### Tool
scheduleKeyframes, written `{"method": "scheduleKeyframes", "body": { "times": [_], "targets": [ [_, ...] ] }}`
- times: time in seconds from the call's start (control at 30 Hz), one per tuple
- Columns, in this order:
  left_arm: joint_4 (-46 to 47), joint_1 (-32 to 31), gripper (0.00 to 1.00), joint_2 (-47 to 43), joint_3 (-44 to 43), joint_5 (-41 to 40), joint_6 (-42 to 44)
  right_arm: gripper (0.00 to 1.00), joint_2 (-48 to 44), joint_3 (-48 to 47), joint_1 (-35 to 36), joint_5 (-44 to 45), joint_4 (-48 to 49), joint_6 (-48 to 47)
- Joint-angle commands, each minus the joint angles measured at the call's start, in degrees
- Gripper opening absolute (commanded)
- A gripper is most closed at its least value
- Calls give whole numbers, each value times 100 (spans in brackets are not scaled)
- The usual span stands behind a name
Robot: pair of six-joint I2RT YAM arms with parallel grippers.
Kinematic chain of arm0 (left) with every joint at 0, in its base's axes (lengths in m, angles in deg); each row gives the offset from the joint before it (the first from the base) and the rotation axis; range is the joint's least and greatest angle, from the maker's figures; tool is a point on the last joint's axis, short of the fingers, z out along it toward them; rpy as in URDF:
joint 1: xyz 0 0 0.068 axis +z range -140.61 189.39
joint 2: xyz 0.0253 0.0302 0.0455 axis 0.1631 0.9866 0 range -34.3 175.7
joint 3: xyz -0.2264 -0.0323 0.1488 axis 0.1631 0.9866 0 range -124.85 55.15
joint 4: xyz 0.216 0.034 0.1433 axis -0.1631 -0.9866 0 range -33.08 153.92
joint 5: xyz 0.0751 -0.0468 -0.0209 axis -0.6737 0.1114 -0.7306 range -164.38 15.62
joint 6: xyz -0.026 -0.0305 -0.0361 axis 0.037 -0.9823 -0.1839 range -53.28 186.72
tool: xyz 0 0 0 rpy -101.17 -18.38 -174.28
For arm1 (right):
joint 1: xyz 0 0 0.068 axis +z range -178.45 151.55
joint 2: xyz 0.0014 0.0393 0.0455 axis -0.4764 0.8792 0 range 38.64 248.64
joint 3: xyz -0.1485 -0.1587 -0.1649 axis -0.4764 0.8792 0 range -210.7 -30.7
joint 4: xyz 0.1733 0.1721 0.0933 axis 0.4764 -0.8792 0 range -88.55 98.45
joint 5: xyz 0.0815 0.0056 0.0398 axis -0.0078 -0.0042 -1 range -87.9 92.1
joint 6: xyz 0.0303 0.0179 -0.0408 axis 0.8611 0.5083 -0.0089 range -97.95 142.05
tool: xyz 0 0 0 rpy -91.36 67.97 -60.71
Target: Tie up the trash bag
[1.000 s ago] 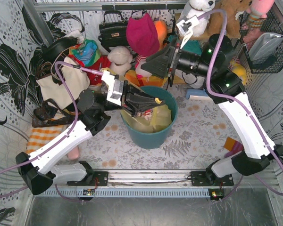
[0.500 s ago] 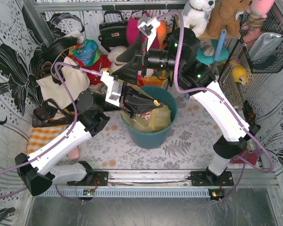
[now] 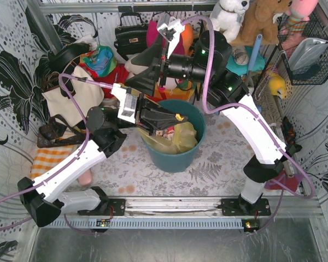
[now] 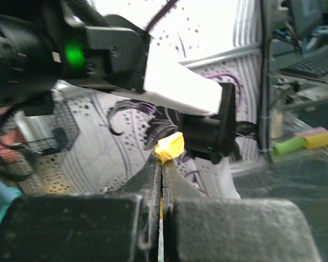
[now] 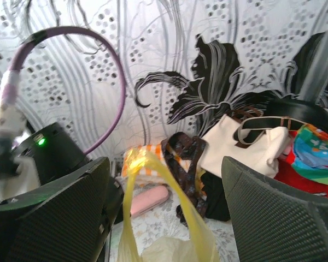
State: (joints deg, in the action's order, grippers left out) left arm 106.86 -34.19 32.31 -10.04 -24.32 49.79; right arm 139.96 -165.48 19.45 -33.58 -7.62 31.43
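Against the left edge of the bench (image 3: 218, 164), toward the far-left corner, a cream tote bag (image 3: 71, 101) with dark straps leans among piled clutter. The left end effector (image 3: 177, 117) reaches over the far-left rim of a round teal bin (image 3: 175, 158) that stands mid-bench, closer to the far edge. In the left wrist view its fingers (image 4: 147, 185) are pressed together on a thin yellow strip of the trash bag (image 3: 180, 139), a crumpled tuft poking out past the tips. The bag sits inside the bin, with paper showing through it. The right end effector (image 3: 138, 71) hangs above the bin's far-left rim, its fingers (image 5: 60, 213) wide apart, with a raised yellow loop of the bag between them and touching neither.
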Motion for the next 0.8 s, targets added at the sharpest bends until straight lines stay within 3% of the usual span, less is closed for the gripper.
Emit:
{"method": "scheduleKeyframes", "body": {
  "times": [0.0,0.17,0.43,0.77],
  "targets": [
    [-45,-64,0,91,-36,323,-56,82,257,-166,157,846,-66,-21],
    [-191,-64,0,38,7,291,130,81,272,-194,90,976,72,58],
    [-594,-61,0,23,-117,511,369,81,523,-625,88,26,-299,-129],
    [-1019,-64,0,44,-249,825,592,86,508,-564,88,-411,-388,-352]
  ]
}}
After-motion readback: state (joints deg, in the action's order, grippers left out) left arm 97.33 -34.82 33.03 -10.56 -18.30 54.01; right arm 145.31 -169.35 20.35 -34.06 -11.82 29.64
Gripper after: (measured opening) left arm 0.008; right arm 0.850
